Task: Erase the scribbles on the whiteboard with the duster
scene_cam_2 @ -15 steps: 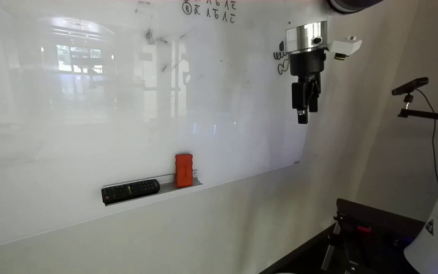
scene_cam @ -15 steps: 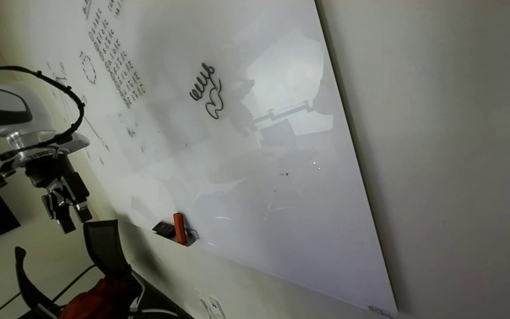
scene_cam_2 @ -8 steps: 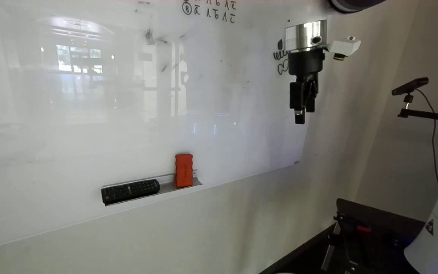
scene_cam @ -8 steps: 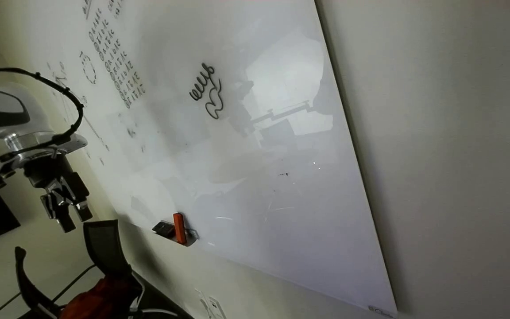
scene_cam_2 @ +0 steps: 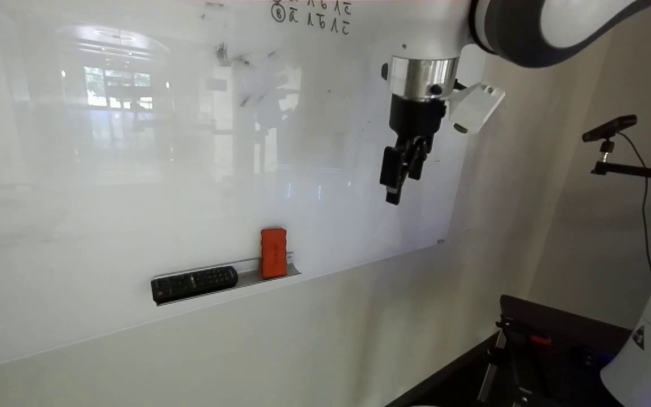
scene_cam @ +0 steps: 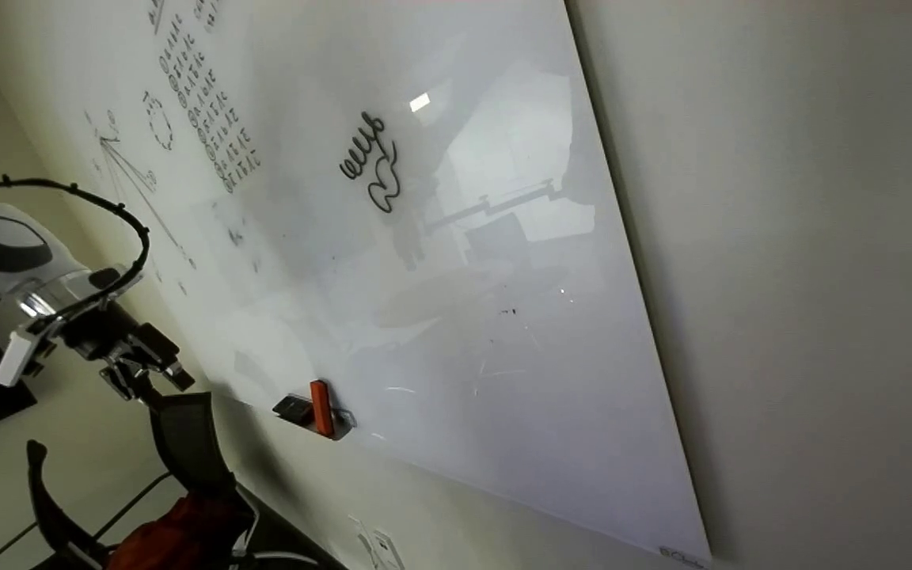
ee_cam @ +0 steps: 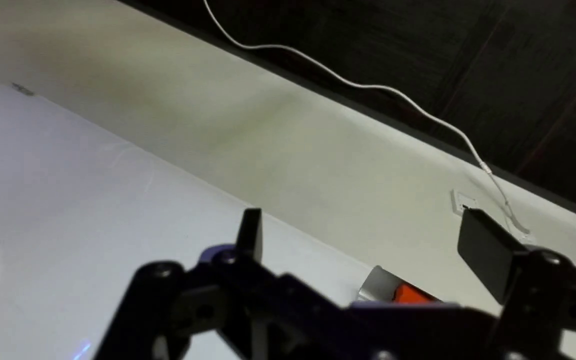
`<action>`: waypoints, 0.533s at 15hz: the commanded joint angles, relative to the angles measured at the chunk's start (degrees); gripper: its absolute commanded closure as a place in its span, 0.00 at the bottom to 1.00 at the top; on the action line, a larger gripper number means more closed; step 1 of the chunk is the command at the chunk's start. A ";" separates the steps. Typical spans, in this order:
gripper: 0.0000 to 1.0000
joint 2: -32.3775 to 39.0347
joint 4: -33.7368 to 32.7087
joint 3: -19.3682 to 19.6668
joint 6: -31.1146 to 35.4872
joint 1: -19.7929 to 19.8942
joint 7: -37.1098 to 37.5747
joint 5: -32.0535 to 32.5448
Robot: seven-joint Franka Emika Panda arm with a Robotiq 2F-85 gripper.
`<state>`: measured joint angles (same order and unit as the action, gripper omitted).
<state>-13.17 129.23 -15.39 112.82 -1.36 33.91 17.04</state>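
The duster (scene_cam_2: 274,253), a red-orange block, stands on end upon a narrow metal surface (scene_cam_2: 251,276) near the lower edge of the whiteboard (scene_cam: 440,293); in both exterior views its long axis runs nearly from twelve to six o'clock. A remote control (scene_cam_2: 194,284) lies on the same surface, just beside the duster but apart, between its eight and nine o'clock. The scribbles (scene_cam: 377,162), unerased, stand well apart from the duster, between its twelve and one o'clock.

In an exterior view the duster lies at about eight o'clock from the end effector (scene_cam_2: 404,187), well apart; the latter's fingers (ee_cam: 485,255) are spread wide, with nothing held. In an exterior view the duster (scene_cam: 321,408) lies near three o'clock from the end effector (scene_cam: 163,386). In the wrist view only a patch of the duster (ee_cam: 410,294) shows, between four and five o'clock from the middle of the finger gap, the rest out of sight.

The step in hand is judged to be the approach; the next move probably calls for travel along the whiteboard and downward, with the fingers turned to straddle the upright block.
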 commanded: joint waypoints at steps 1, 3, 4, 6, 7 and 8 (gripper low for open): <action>0.00 7.37 -2.35 -0.21 4.67 -0.80 6.89 6.96; 0.00 10.39 -2.77 0.71 6.56 -1.69 9.62 10.03; 0.00 11.23 -2.57 1.37 7.35 -2.14 9.80 10.30; 0.00 10.01 -1.10 2.37 6.79 -3.10 8.32 9.07; 0.00 10.72 -1.10 2.80 7.07 -3.32 8.28 9.04; 0.00 10.98 -1.10 3.04 7.11 -3.41 8.25 9.03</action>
<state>-2.21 128.20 -14.15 120.05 -2.93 42.14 26.03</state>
